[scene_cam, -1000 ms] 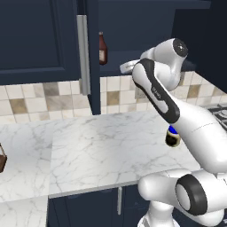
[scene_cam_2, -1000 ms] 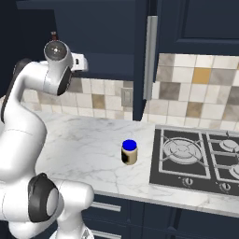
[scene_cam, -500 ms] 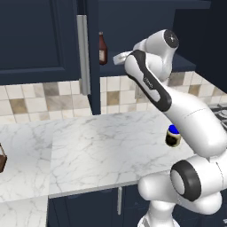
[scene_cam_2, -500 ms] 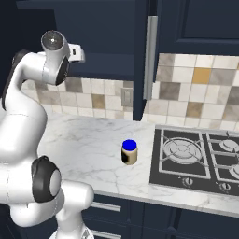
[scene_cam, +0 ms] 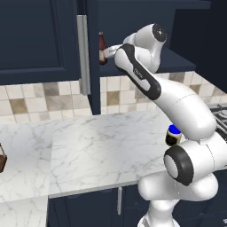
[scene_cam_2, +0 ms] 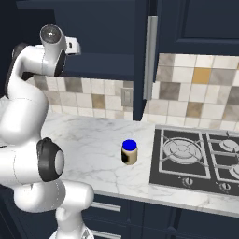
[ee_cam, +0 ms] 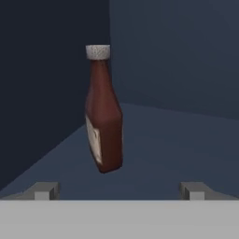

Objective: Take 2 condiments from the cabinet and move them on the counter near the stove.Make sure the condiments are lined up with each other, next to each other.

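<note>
Gripper (ee_cam: 119, 189) jaws stand wide apart, empty, aimed into the cabinet (scene_cam: 44, 40) at the bottle (ee_cam: 103, 112) upright on its shelf, lined up for a grasp. Its partner, the jar (scene_cam_2: 129, 152), sits on the counter (scene_cam_2: 88, 140) just left of the stove (scene_cam_2: 196, 156), leaving room beside it.

The cabinet shelf (ee_cam: 186, 140) carried a slim reddish-brown bottle (ee_cam: 102, 116), upright, straight ahead of the hand and apart from it. Well below the hand, the marble counter (scene_cam_2: 93, 140) carried a blue-lidded jar (scene_cam_2: 129, 152) just beside the stove (scene_cam_2: 196, 158).
</note>
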